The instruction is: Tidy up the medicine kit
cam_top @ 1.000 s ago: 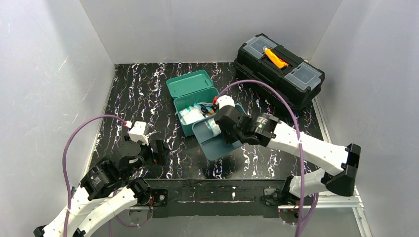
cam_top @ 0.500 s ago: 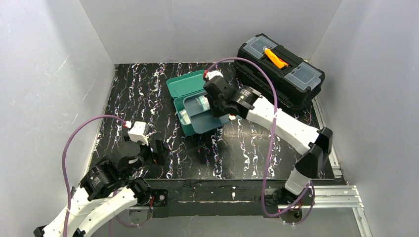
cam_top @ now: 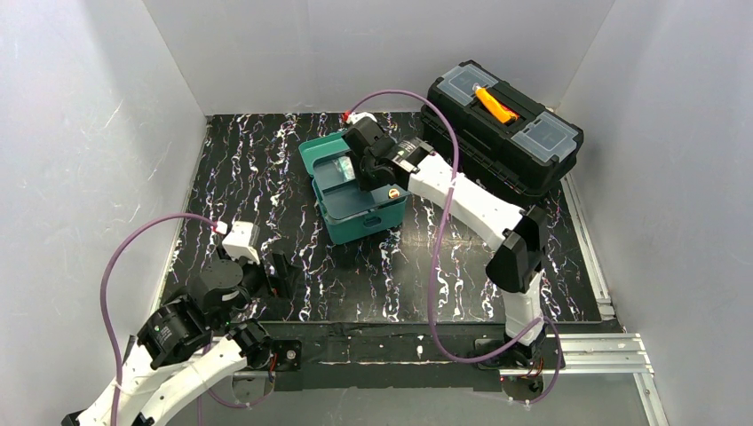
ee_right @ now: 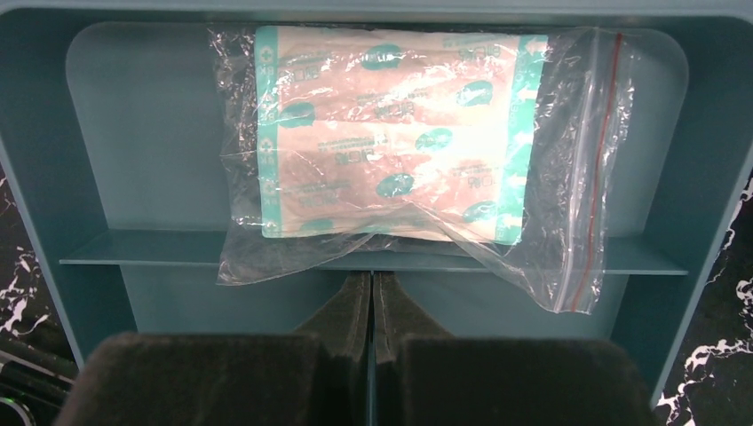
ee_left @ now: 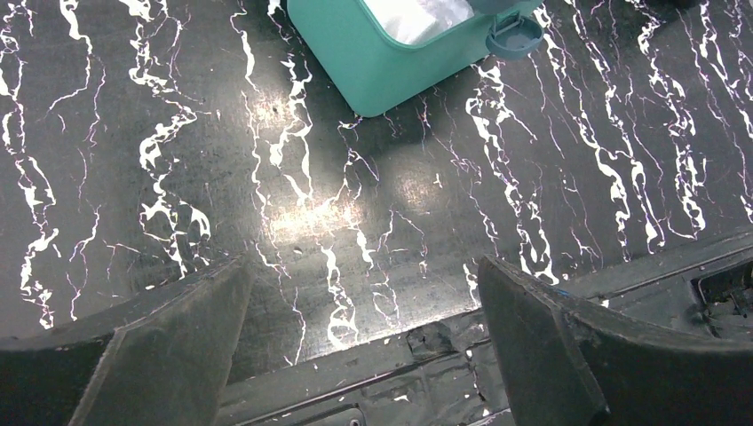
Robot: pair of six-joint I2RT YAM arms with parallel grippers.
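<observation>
— Over the last second the right tool [ee_right: 373,282] had carried the inner tray [ee_right: 133,160] from the near side of the medicine kit [cam_top: 368,217] back over the box. The left arm had barely shifted.

— Where did the kit stand?

— Toward the back of the surface [cam_top: 257,177], near the black toolbox [cam_top: 506,124], with its lid [cam_top: 313,153] thrown open toward the back wall. The tray lay over the box opening, but I couldn't tell whether it had seated fully.

— And the grip?

— The right tool was pinched fully closed with its tips at the tray's middle divider, apparently holding the tray there. A zip bag of plasters [ee_right: 391,133] lay in the far compartment, one corner draped over the divider close to the fingers.

— So what did the step want?

— I'd have kept the tray level, lined its corners up with the box walls, lowered it straight and let go only once it rested flat. The opening should have been gentle, so the bag's loose corner wasn't snagged.

— The other arm?

— The left tool [ee_left: 362,266] hung wide open and empty above the near edge of the surface, well apart from the kit. It could have steadied the box if the tray jammed.
</observation>
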